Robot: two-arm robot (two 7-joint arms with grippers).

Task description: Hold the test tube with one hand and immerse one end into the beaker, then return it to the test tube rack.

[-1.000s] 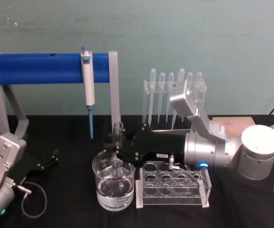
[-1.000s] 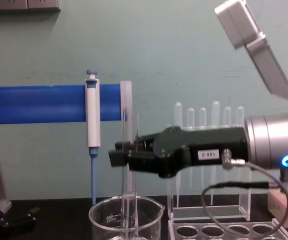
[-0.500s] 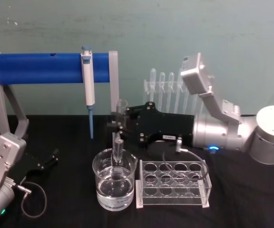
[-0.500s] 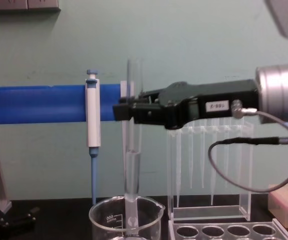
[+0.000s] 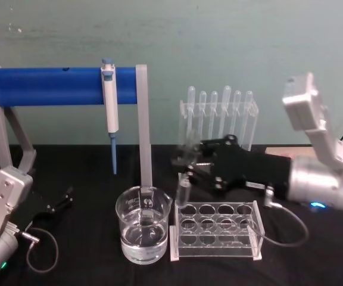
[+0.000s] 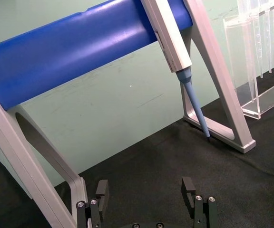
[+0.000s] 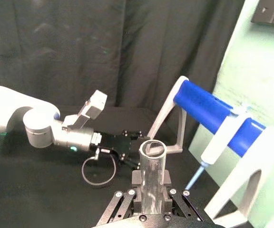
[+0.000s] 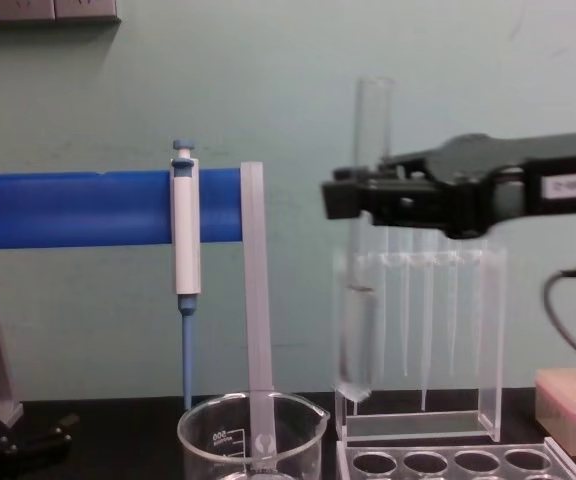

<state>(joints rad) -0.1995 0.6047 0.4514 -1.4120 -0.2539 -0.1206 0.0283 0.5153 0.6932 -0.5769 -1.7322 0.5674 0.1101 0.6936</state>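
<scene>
The right black two-fingered gripper (image 8: 340, 198) has its jaws closed on the clear glass test tube (image 8: 365, 250), which hangs upright in the air, out of the wide clear glass beaker (image 5: 143, 232) and over the near-left corner of the clear plastic tube rack (image 5: 216, 230). The step in hand looks like the return. To do it well, keep the tube plumb, centre its round closed end over one rack hole before lowering, and descend slowly so the glass does not strike the rack's top plate.

The beaker, part-filled with clear liquid, stands just left of the rack, so any leftward drift risks knocking its rim. Behind, a clear stand of thin plastic pipettes (image 5: 219, 116) stands near the gripper's far side. A white-and-blue pipettor (image 5: 109, 101) hangs on the blue-barred frame (image 5: 52, 85), well clear. The left gripper (image 6: 146, 202) rests parked at the near left of the black surface (image 5: 82, 185), jaws apart and empty.
</scene>
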